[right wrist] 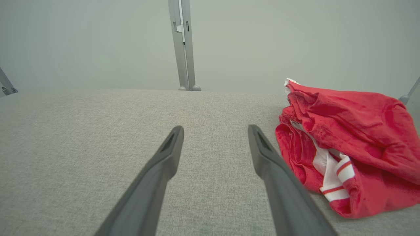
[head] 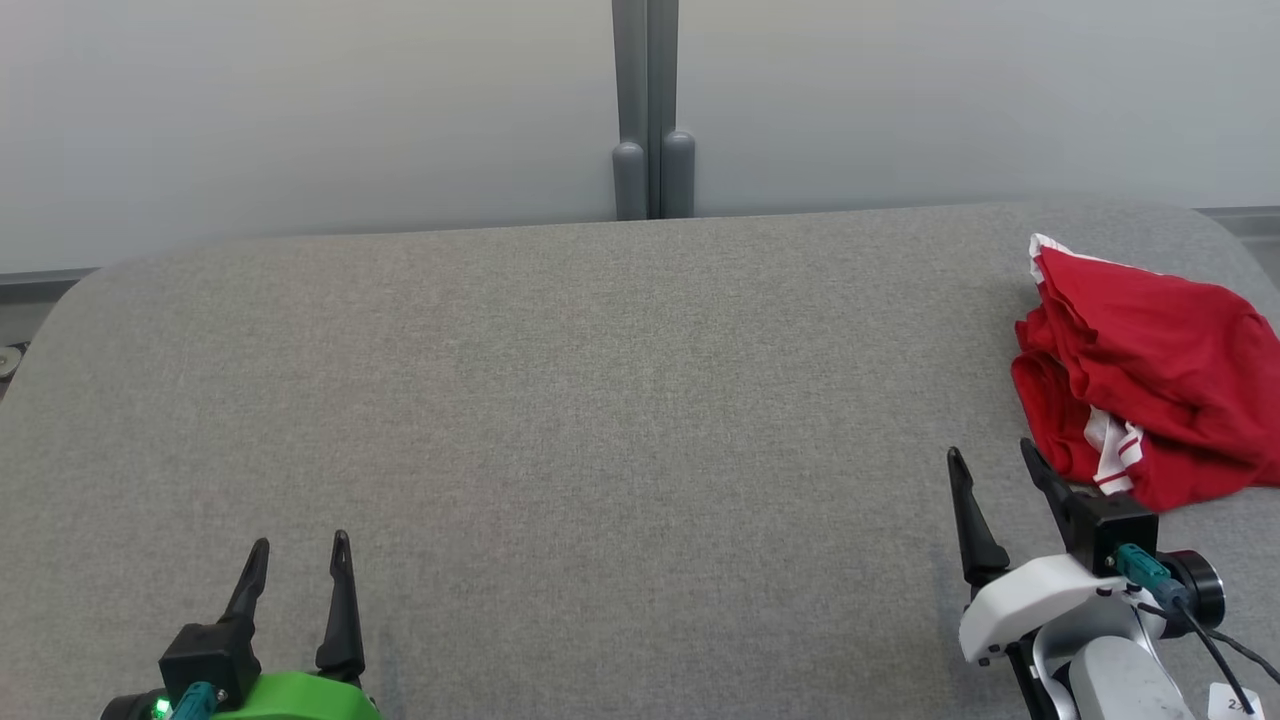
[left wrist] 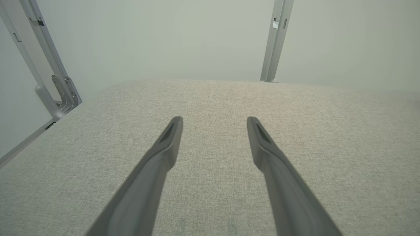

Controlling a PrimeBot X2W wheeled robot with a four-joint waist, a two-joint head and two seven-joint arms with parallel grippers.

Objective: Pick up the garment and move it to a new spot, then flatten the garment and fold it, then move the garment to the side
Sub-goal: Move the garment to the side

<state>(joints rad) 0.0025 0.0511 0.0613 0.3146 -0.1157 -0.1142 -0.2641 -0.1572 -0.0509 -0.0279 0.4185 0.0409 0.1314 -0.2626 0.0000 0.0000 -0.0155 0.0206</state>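
- At three o'clock on the grey cloth-covered table (head: 600, 400), close to its rounded far corner, the red garment (head: 1150, 370) lies loosely folded in a bundle, with white striped trim showing along its near edge.
- The right gripper (head: 991, 450) sits at about five o'clock, its two dark fingers spread apart with nothing between them. The garment's near edge lies just beside its outer finger, at roughly two o'clock from the tips; whether they touch cannot be told.
- The left gripper (head: 301, 541) sits at seven o'clock, fingers likewise apart and empty, well apart from the garment.
- Bare grey cloth stretches between the two grippers.
- A grey double post (head: 650, 110) rises at twelve o'clock behind the table's far edge, against a pale wall (head: 300, 100).
- A teal plug with a black cable (head: 1140, 565) sits on the right wrist.
- From the left wrist, a grey frame bracket (left wrist: 55, 88) stands at ten o'clock, off the table's edge.
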